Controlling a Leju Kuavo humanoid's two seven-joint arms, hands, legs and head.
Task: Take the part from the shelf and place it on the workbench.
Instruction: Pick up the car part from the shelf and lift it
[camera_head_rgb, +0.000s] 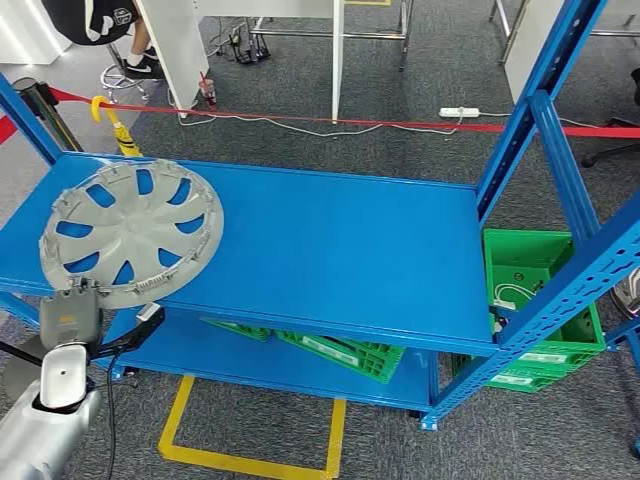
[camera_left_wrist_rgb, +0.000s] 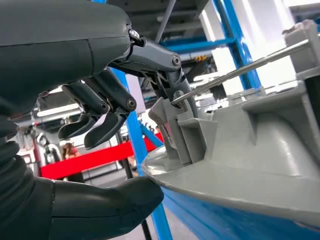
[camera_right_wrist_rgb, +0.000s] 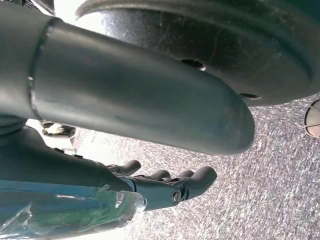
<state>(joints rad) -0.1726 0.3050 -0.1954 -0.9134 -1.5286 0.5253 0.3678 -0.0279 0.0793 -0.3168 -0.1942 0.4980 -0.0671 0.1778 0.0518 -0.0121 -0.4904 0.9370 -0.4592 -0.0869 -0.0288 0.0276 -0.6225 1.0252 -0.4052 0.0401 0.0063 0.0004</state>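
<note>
- Left arm entering the head view from the lower left corner, silver forearm angled up toward the near edge of the shelf.
- Left hand closed on the near rim of the part, a grey wheel cover: thick thumb under the rim, one darker finger bent over the top onto a raised clip, thumb tip touching the edge.
- Remaining fingers of the left hand curled above the rim and clear of it, apart from the gripping finger.
- Wrist block of the left hand seen in the head view directly below the part's near edge, overlapping the front lip of the shelf.
- Part lying flat, inner side up, on the left end of the blue upper shelf board, near rim at the front edge.
- Right hand hanging over grey carpet floor, fingers lightly curled side by side, nothing seen in them; thumb and grip state cannot be told from this angle.
- Green crates on the lower level of the shelf and at its right end.
- Yellow tape outline on the floor in front of the shelf; red barrier tape stretched behind it.
- Seated person partly visible beyond the barrier, upper left.
</note>
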